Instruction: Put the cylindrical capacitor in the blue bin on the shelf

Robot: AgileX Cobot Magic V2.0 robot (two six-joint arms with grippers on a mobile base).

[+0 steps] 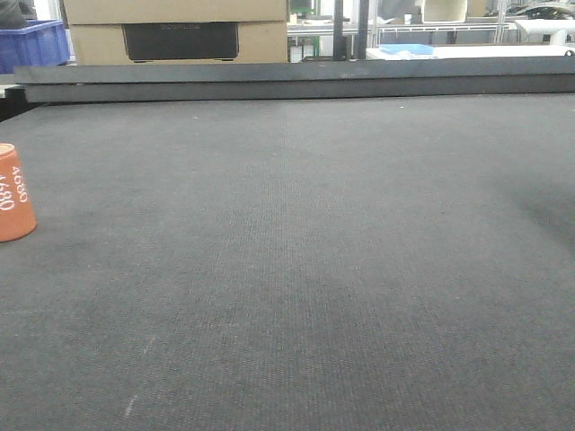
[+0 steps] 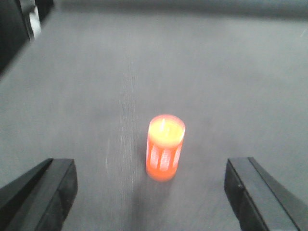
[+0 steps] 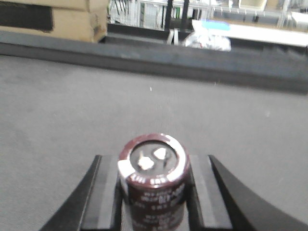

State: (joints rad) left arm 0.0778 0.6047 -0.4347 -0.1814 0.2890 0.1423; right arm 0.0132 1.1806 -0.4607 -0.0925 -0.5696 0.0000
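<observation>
My right gripper (image 3: pixel 154 166) is shut on the cylindrical capacitor (image 3: pixel 153 185), a dark maroon can with white print and two pale terminals on top. It stands upright between the black pads (image 3: pixel 111 192), above the dark grey mat. My left gripper (image 2: pixel 150 166) is open and holds nothing; its two black fingers (image 2: pixel 45 192) stand wide apart, low over the mat. A blue bin (image 1: pixel 31 43) shows far back on the left, behind the table. The shelf can be made out behind the table. Neither gripper appears in the front view.
An orange cylinder (image 2: pixel 164 147) marked 4680 (image 1: pixel 13 193) stands upright on the mat, just ahead of the left fingers. A dark raised ledge (image 1: pixel 296 81) bounds the table's far edge. Cardboard boxes (image 1: pixel 175 31) and metal frames (image 1: pixel 431 27) lie beyond it.
</observation>
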